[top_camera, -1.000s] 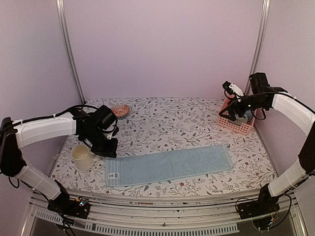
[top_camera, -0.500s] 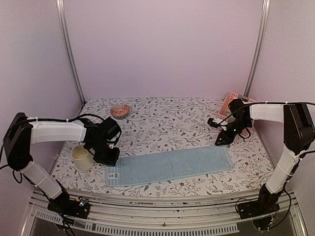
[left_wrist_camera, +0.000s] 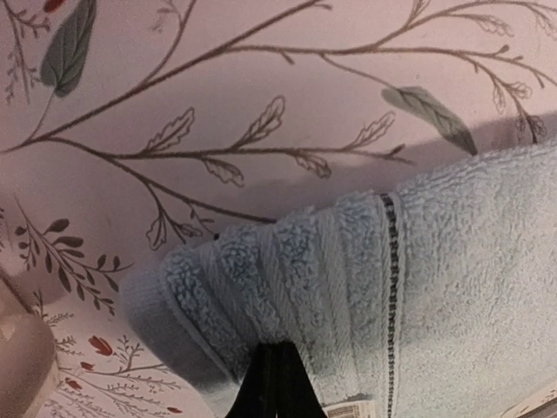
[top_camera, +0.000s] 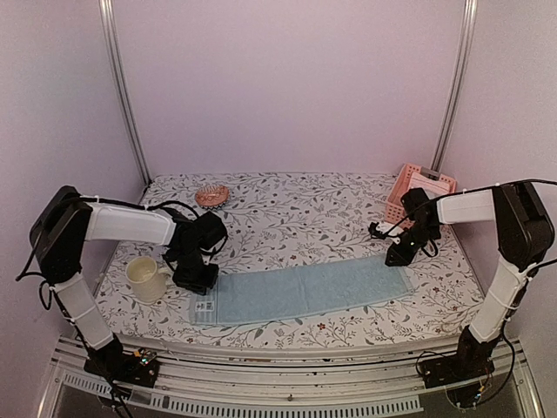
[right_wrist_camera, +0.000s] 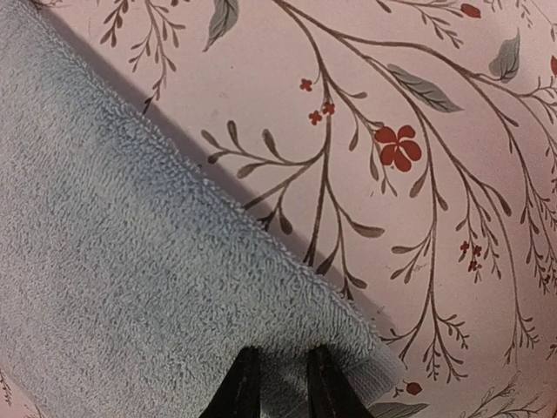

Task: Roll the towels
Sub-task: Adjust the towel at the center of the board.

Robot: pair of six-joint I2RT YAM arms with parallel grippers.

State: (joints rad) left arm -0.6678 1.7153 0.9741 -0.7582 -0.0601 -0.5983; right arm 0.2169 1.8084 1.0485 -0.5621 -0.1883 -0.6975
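Top external: both arms now reach the towel [top_camera: 300, 293].

Top external: fixed high behind arm bases, looks down and forward over whole floral table [top_camera: 305, 213], back wall upper frame.
Left wrist: very close, faces down on left end of blue towel [left_wrist_camera: 418, 287], fingertips at bottom edge.
Right wrist: equally close, towel's right corner at bottom, right of centre.
Shared by all three views: towel, tablecloth.
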